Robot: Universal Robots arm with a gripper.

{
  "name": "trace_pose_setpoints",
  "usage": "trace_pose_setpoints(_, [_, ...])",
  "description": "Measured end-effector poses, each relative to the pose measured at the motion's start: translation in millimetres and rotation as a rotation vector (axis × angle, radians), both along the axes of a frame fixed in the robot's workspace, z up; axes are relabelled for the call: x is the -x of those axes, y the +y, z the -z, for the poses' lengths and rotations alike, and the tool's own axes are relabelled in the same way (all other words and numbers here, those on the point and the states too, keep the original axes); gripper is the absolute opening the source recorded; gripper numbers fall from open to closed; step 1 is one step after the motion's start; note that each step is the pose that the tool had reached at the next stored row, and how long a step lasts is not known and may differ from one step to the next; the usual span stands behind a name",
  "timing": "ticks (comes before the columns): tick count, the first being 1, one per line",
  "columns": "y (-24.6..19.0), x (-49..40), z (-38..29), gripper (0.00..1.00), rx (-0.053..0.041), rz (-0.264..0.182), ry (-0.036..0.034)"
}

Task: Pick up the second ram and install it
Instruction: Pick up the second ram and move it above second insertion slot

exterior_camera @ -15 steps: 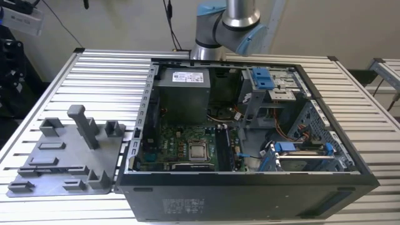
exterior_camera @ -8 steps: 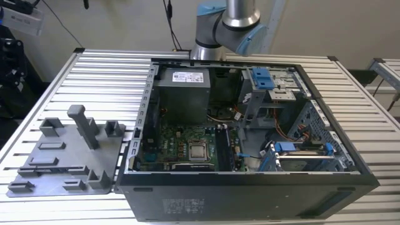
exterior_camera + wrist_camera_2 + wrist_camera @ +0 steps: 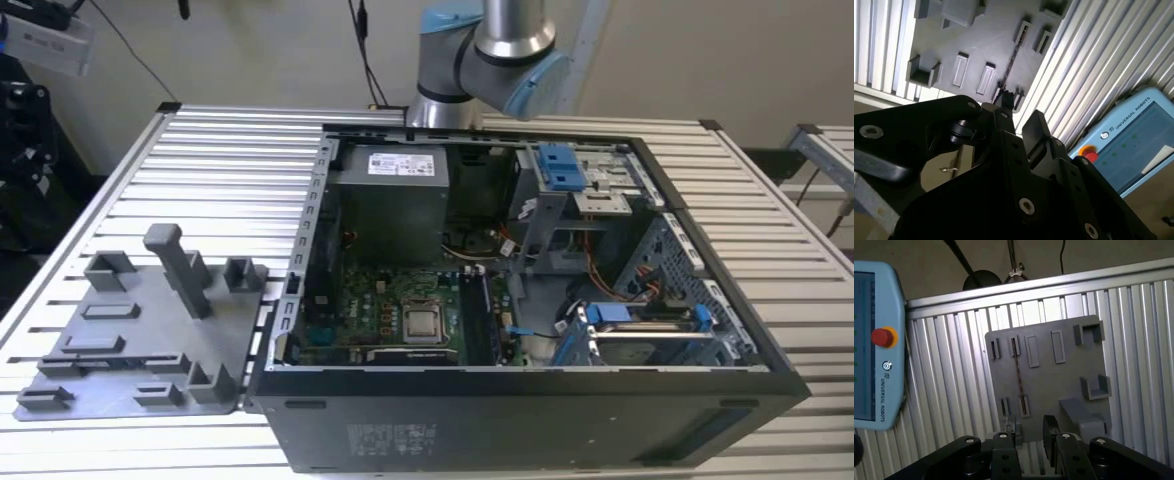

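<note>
Gripper [image 3: 1030, 424] spread apart (nothing held) hangs near the second ram [image 3: 1019, 377].

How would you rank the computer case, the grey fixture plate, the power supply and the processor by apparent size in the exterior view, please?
Largest to smallest in the exterior view:
1. computer case
2. grey fixture plate
3. power supply
4. processor
</note>
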State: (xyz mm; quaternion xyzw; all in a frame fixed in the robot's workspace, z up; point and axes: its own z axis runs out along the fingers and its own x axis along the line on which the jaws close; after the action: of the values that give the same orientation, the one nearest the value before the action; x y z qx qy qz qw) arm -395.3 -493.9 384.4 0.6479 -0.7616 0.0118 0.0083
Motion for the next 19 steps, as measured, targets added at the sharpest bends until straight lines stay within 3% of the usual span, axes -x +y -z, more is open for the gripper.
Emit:
trace_pose_setpoints(1, [0.0,0.0,0.1,0.36,-0.0127,0.000,0.0000])
trace_pose_setpoints(2, [0.1,0.0,0.3,0.36,-0.0158,0.000,0.0011])
trace_pose_setpoints(11, [0.0,0.7,4.4,0.36,-0.0193,-0.011,0.0074])
trace_pose_setpoints(19, [0.0,0.8,6.3,0.36,-0.0196,-0.013,0.0072])
